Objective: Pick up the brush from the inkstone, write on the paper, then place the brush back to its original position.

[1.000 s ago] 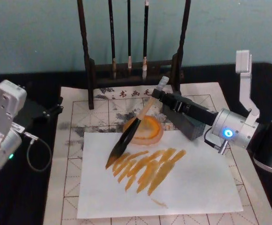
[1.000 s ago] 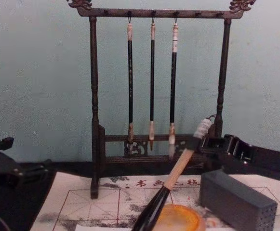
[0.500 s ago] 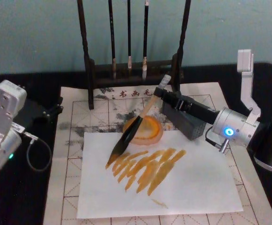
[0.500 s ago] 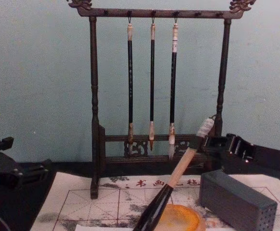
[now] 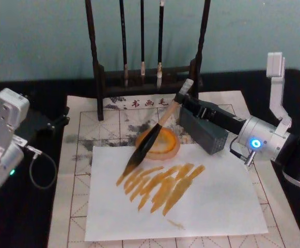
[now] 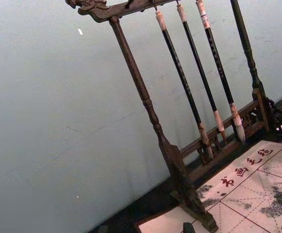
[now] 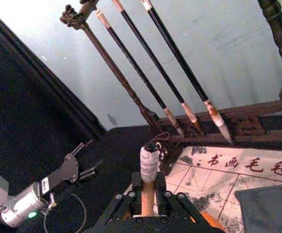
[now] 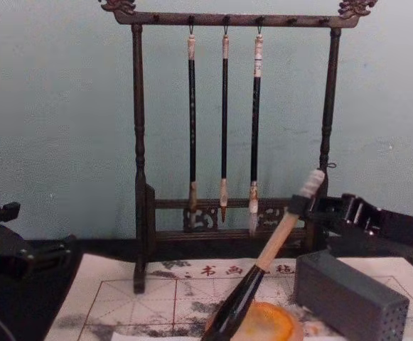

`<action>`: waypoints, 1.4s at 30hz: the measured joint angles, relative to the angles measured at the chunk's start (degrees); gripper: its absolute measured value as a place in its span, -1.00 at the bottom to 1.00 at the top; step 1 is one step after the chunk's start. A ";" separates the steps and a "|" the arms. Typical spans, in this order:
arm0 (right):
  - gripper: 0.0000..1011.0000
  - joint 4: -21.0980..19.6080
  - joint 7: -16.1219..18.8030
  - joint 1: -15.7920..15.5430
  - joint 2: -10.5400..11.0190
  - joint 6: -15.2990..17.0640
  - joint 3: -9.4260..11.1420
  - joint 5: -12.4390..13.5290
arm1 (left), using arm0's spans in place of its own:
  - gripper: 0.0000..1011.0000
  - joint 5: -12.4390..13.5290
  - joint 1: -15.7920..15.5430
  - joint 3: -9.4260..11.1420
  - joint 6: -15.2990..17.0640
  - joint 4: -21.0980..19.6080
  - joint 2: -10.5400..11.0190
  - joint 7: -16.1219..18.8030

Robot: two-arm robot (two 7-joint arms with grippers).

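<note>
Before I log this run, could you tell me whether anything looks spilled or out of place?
Nothing is spilled. The white sheet lies slightly askew on the paper, which bears grey smudges near the inkstone. The right gripper holds the brush tilted.

brush (image 5: 157, 126): pale wood handle, black lower section, dark bushy tip, whitish end cap. Tilted, with cap up and behind inkstone (image 5: 165, 144), black section crossing inkstone's left rim, tip low at inkstone's front-left. Can't tell if tip touches surface below. Upper handle clamped in right gripper (image 5: 187, 102).
inkstone: round, shallow, orange-yellow, sitting flat.
paper (image 5: 72, 206): off-white, red grid, grey smudges, red characters behind inkstone. Lies flat under inkstone.
</note>
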 joint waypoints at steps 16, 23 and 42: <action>-0.62 -0.59 1.27 -0.71 -0.12 -1.99 1.14 -2.85 | 0.98 0.00 0.00 0.00 0.00 0.00 0.00 0.00; -0.62 -0.90 1.68 -1.06 -0.18 -2.24 1.74 -3.48 | 0.98 0.00 0.00 0.00 0.00 0.00 0.00 0.00; -0.62 -2.26 1.44 -1.94 0.35 -1.59 4.04 -2.21 | 0.98 0.00 0.00 0.00 0.00 0.00 0.00 0.00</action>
